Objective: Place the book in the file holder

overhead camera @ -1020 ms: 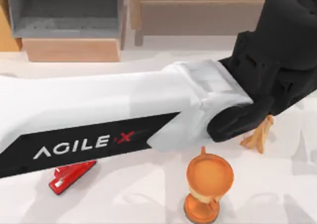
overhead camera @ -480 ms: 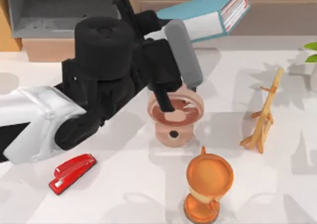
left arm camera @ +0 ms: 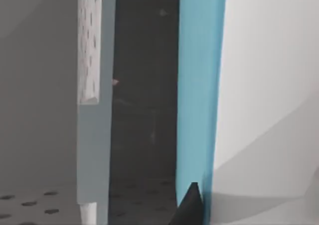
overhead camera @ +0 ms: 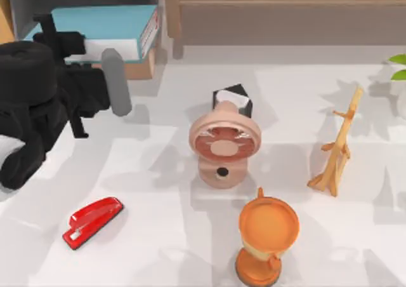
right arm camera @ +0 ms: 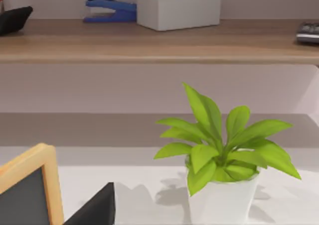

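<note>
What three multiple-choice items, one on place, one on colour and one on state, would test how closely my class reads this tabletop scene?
1. Where is the thick teal-blue book with white page edges?
A. Beside the orange goblet
B. At the grey open-fronted file holder, top left
C. Under the red stapler

2. What colour is the stapler lying on the white table?
A. Red
B. Green
C. Yellow

3. How does the round pink desk fan stand?
A. Hanging from the left arm's tool
B. Shut inside the file holder
C. Free on the table

Answers:
1 B: the teal-blue book lies over the grey file holder in the top view, with the left arm's tool at it.
2 A: the stapler is red, near the table's left front.
3 C: the pink fan stands mid-table with nothing touching it.
</note>
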